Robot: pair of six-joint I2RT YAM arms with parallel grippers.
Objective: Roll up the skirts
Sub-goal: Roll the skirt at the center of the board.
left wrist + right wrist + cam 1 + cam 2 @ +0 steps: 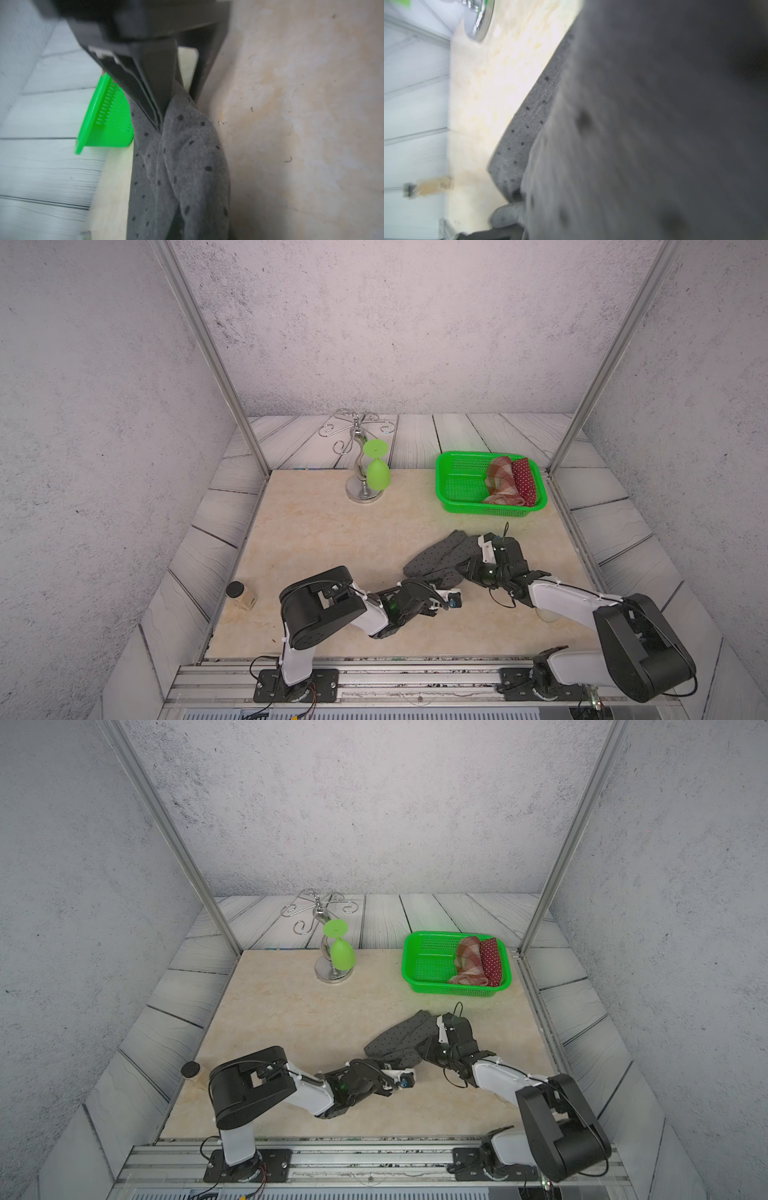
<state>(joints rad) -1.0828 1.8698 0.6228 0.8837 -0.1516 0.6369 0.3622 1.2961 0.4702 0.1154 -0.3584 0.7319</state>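
Step in hand: gripping the grey dotted skirt [440, 560], crumpled right of centre. The plaid skirt [500, 481] and red skirt [524, 481] lay rolled in the basket [457, 499], upper right. The left gripper [177, 112] was clamped on its fold. The right gripper [465, 568] state could not be told. Next move likely calls for flattening before rolling.

Robot test cell in lab. Aluminium frame posts [215, 356] at corners; grey printed backdrop panels [395, 323] as walls; two robot arms [316, 605] bolted to aluminium rail [415, 680] at front edge; marble-look tabletop [332, 539] laid on plank-print sheet [415, 439].
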